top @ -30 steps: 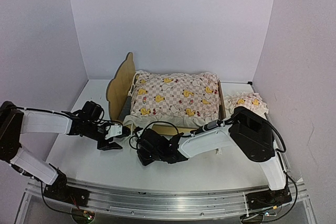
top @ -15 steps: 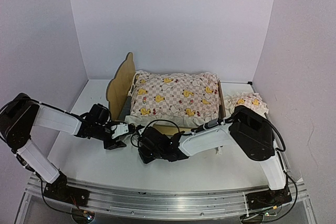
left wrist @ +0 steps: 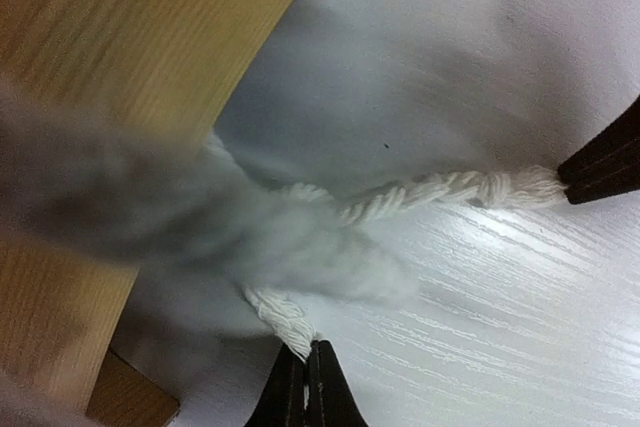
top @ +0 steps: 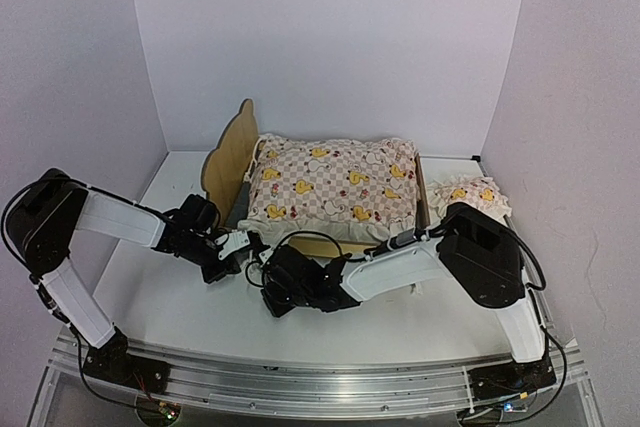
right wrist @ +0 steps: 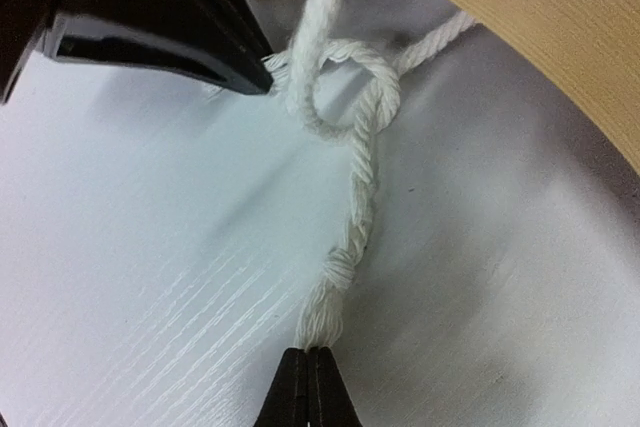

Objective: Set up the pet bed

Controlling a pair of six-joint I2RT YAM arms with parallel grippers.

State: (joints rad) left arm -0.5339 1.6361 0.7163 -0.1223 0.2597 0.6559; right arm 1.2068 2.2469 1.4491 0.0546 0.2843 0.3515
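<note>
The pet bed (top: 228, 162) is a light-wood frame with an ear-shaped headboard, and the duck quilt (top: 335, 182) lies on it. At its front left corner two white twisted cords meet and cross in a loop (right wrist: 335, 87). My left gripper (top: 238, 243) is shut on the end of one cord (left wrist: 280, 312), right by the wooden frame (left wrist: 130, 37). The right gripper (right wrist: 308, 352) is shut on the tasselled end of the other cord (right wrist: 365, 177). Both sets of fingertips lie low over the white table, a short way apart.
A small matching pillow (top: 475, 192) lies on the table to the right of the bed. White walls close in the left, back and right sides. The right arm (top: 400, 267) stretches across in front of the bed's long side.
My left gripper moved right to the bed's front corner and closed on the cord end. The right gripper kept its hold and barely shifted.
</note>
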